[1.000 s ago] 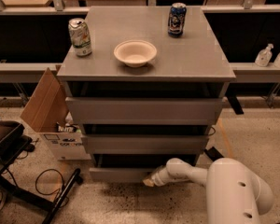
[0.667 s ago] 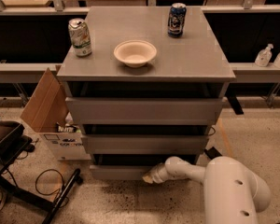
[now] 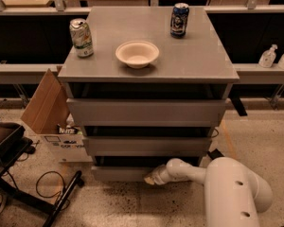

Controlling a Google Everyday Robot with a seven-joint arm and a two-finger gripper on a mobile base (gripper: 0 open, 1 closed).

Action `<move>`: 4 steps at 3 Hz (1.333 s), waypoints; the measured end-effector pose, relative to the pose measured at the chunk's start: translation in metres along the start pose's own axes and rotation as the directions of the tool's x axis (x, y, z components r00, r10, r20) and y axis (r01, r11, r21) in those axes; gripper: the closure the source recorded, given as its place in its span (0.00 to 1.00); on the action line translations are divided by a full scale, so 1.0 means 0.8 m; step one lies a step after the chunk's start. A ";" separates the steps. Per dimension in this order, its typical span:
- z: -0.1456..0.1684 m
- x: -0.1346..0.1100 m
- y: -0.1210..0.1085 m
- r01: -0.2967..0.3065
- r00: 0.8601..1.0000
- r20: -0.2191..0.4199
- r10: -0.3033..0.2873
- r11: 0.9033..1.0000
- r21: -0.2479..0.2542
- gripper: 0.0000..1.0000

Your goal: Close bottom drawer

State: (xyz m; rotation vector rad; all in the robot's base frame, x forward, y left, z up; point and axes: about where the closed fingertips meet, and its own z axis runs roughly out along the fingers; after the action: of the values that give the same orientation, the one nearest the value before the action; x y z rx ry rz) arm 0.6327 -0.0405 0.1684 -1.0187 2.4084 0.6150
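The bottom drawer is the lowest grey front of the grey cabinet, close to the floor. It sticks out only a little, with a dark gap above it. My gripper is at the end of the white arm that comes in from the lower right. Its tip rests against the middle of the bottom drawer's front. The middle drawer and the taller top drawer sit above it.
On the cabinet top stand a green-white can, a white bowl and a dark blue can. An open cardboard box stands left of the cabinet. A black chair base and cable lie at lower left. Bottles stand at right.
The bottom drawer's front has moved back toward the cabinet, and my gripper has followed it inward, staying against the front.
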 end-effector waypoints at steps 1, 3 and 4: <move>0.003 0.001 0.003 0.000 1.000 -0.002 0.000 1.000 -0.004 0.51; 0.007 0.003 0.007 0.000 1.000 -0.004 0.000 1.000 -0.010 0.04; 0.008 0.003 0.008 0.000 1.000 -0.005 0.000 1.000 -0.012 1.00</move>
State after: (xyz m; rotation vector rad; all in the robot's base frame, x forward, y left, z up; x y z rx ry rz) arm 0.6275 -0.0341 0.1635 -1.0264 2.4117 0.6279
